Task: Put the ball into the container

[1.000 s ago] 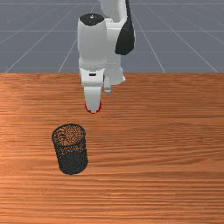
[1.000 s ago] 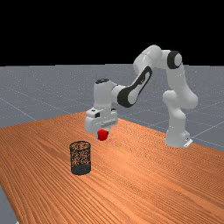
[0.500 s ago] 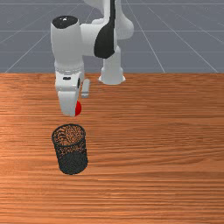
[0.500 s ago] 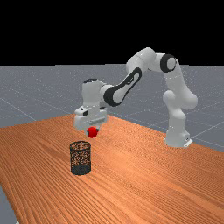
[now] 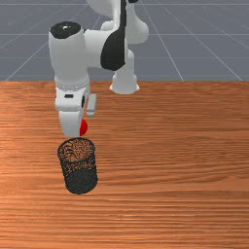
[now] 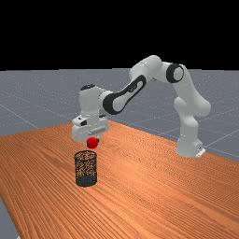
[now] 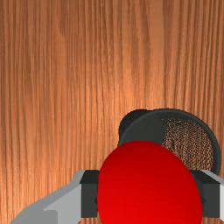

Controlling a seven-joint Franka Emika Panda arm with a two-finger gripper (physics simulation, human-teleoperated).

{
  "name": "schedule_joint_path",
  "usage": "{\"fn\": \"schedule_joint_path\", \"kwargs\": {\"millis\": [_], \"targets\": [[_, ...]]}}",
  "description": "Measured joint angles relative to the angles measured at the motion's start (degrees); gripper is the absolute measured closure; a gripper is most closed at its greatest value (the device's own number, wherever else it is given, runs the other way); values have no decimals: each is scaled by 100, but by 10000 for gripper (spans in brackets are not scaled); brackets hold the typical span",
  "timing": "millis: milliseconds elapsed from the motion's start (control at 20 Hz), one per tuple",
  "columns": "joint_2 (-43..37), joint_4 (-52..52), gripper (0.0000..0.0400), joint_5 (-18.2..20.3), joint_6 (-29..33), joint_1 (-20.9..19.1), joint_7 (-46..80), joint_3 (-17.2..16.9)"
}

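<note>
Two dark-padded gripper fingers (image 7: pixel 89 194) are clamping the round red ball (image 7: pixel 148 188) near the black wire-mesh container (image 5: pixel 81 181); transport is calling for centring over the mouth, then release.

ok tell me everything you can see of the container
The container is a round, nearly black bin with see-through mesh walls that look like wire, a rim around its open top and a darker band at its foot. It stands upright on the wooden table, left of the middle in the front view. I see nothing inside it. The table supports it; the ball, held in my gripper, is above rim height and not touching it.
</note>
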Motion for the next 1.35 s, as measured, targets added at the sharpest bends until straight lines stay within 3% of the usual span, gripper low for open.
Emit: {"fn": "schedule_joint_path", "kwargs": {"millis": [50, 300, 350, 600, 650, 700, 900, 1100, 1200, 1250, 1350], "targets": [[-82, -170, 121, 136, 199, -54, -76, 64], [110, 126, 121, -82, 129, 81, 133, -30], [280, 443, 121, 6, -153, 37, 67, 18], [369, 516, 121, -175, -11, 98, 142, -81], [584, 912, 120, -41, -438, 12, 27, -13], [673, 993, 120, -48, -488, 11, 31, -17], [720, 747, 121, -33, -22, -9, -59, 17], [1025, 1251, 120, -41, -468, 9, 42, -7], [1068, 1179, 120, -38, -339, 8, 46, -4], [1142, 1241, 68, -41, -367, 9, 50, -6], [1075, 1035, 27, -27, -98, 8, 49, 4]]}}
